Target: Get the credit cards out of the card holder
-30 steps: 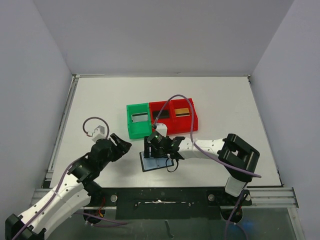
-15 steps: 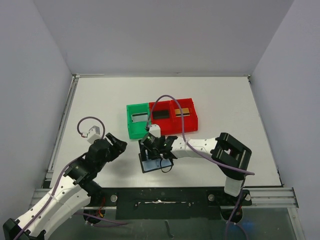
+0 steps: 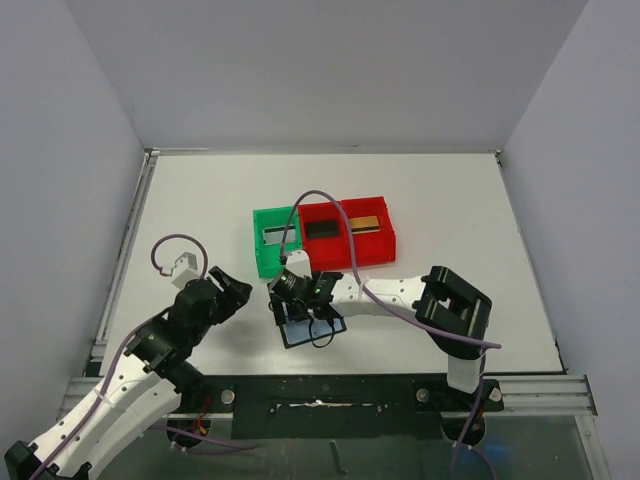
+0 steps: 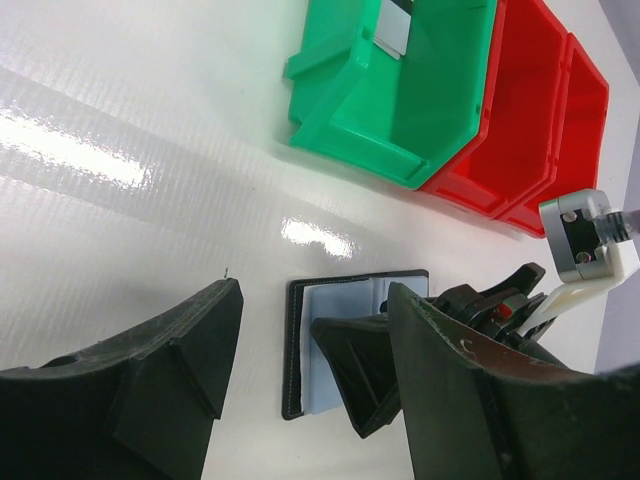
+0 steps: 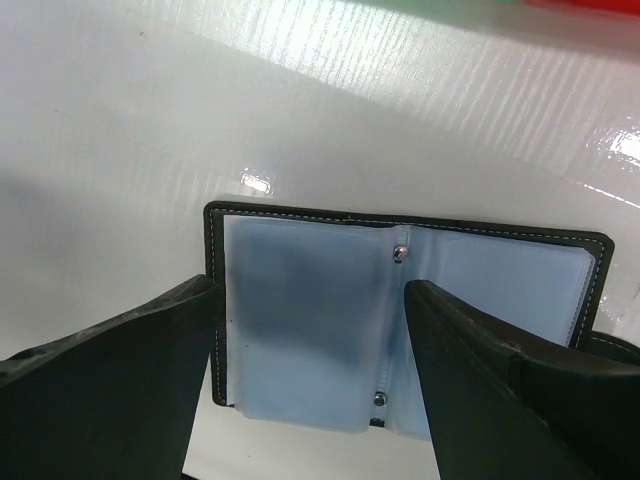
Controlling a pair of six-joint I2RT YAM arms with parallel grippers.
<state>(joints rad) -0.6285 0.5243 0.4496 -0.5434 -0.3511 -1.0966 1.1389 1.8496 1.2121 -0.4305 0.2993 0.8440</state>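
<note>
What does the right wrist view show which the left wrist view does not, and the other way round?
Only the right wrist view: the card holder seen fully open, with both pale blue pages and the two metal studs at its fold. Only the left wrist view: the insides of the green and red bins and the open left hand. Both: the card holder lying flat on the white table, with the open right hand over it.

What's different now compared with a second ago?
The right fingers slid leftward over the open card holder, holding nothing. The left fingers drew back a little toward their base. The card holder has turned slightly; the three cards in the bins seem unmoved.
</note>
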